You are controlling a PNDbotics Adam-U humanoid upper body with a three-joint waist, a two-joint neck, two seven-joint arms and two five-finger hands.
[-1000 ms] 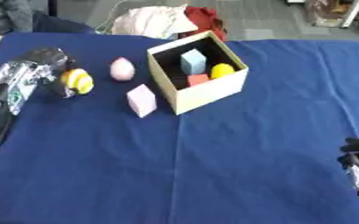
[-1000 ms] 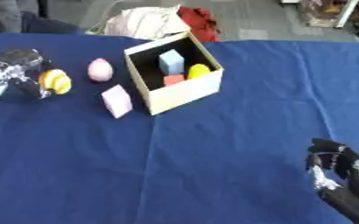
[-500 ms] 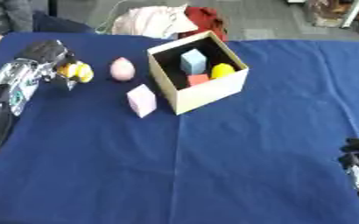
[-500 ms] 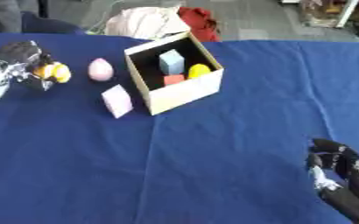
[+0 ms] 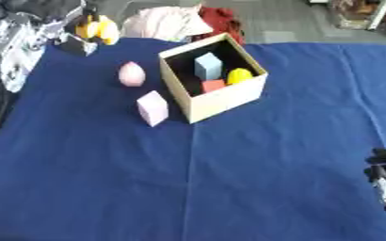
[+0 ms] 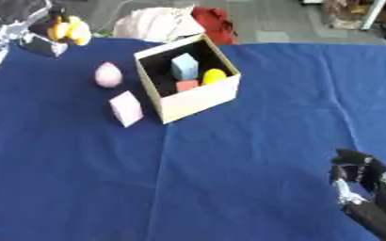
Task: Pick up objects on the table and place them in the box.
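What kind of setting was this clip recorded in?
Probably an indoor lab or demo room: a table under a blue cloth, a small open box of toy blocks, and grey floor beyond the table's far edge.

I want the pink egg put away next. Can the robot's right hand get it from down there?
Probably not easily. The right hand sits at the lower right corner, and the box stands between it and the pink egg.
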